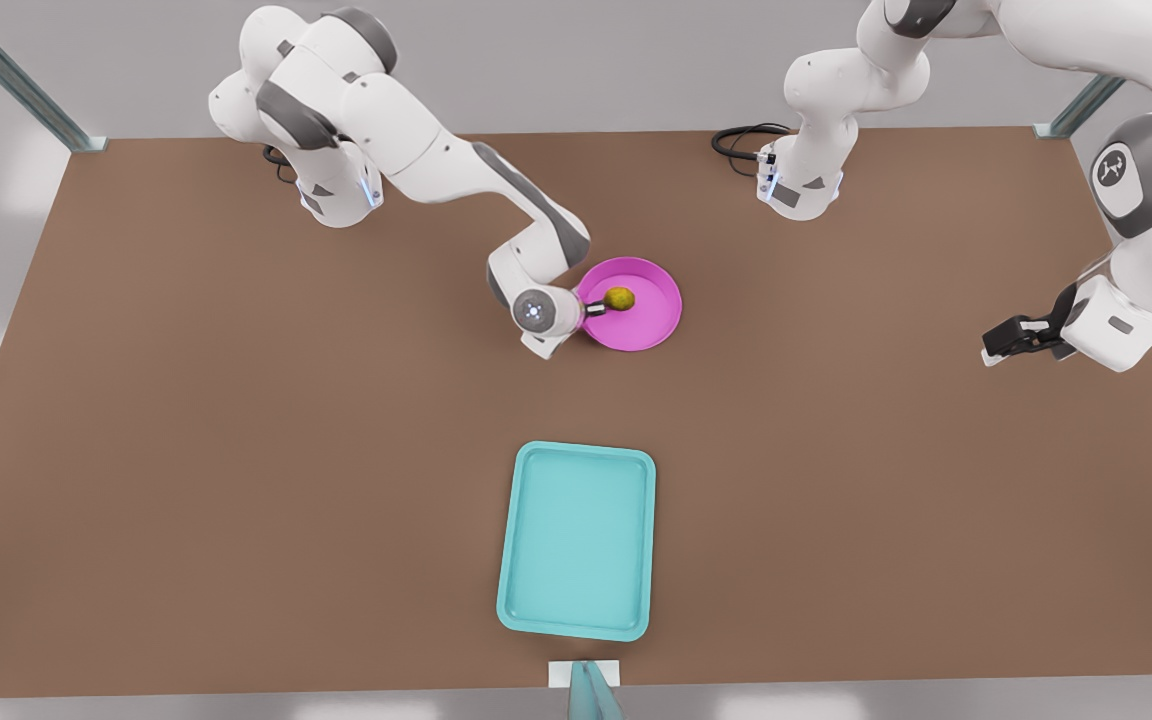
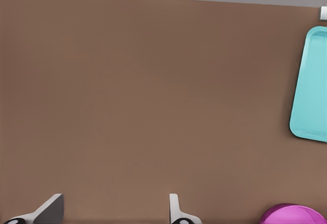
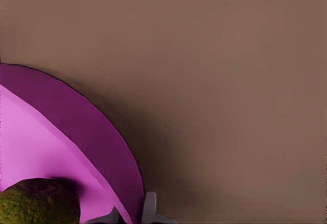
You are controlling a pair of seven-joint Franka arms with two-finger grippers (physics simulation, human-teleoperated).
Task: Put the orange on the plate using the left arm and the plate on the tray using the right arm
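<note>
The right gripper [image 1: 598, 309] sits at the plate [image 1: 648, 318] on the side toward the front view's left, its two fingertips [image 3: 149, 208] straddling the raised rim, one inside the dish and one outside, so it is pinched on the plate's edge. In the right wrist view the rim passes straight between those tips, with the orange [image 3: 40, 201] lying just inside. The orange [image 1: 620, 298] rests on the plate near its middle, so the first half of the job looks finished and the plate's carry to the tray [image 1: 578, 540] is the step in hand. The plate looks stiff and light, but a one-sided grip on a smooth, thin rim will probably let it tip away from the fingers, and the round fruit could roll toward the low side or off; a level, slow lift seems wise. The tray lies flat on the brown table [image 1: 236, 450], well apart from the plate, toward the near edge in the front view. The left gripper [image 1: 1008, 340] hangs off at the front view's right, waiting, its fingers [image 2: 174, 208] spread wide apart and holding nothing over bare table.
</note>
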